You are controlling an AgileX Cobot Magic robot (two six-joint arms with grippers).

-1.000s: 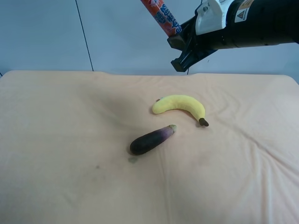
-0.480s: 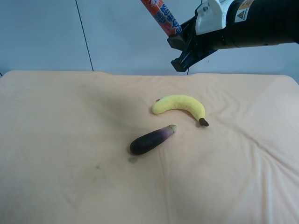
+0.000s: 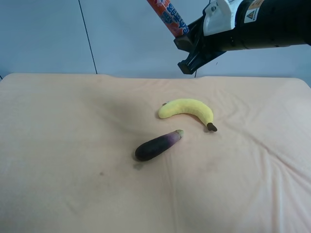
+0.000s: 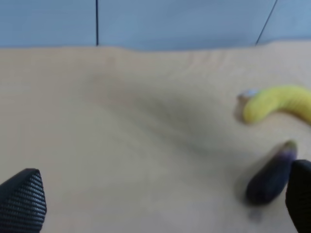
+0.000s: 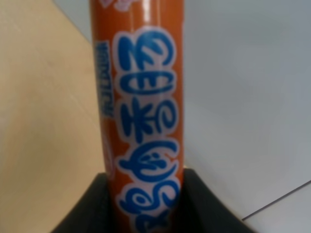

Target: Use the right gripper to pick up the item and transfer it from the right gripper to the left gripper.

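I read right hand (image 3: 182, 52) as clamped on lower end of item (image 3: 167, 14). Both held high above far edge of surface (image 3: 68, 155), item slanting up past top of exterior view. My right wrist view: red wrapper with blue-white print, black fingers (image 5: 92, 208) either side of it. Left hand (image 4: 160, 199) holds nothing, fingers wide apart, above surface. Banana (image 3: 187, 108) and eggplant (image 3: 158, 145) lie near each other on surface, not touching, well below item.
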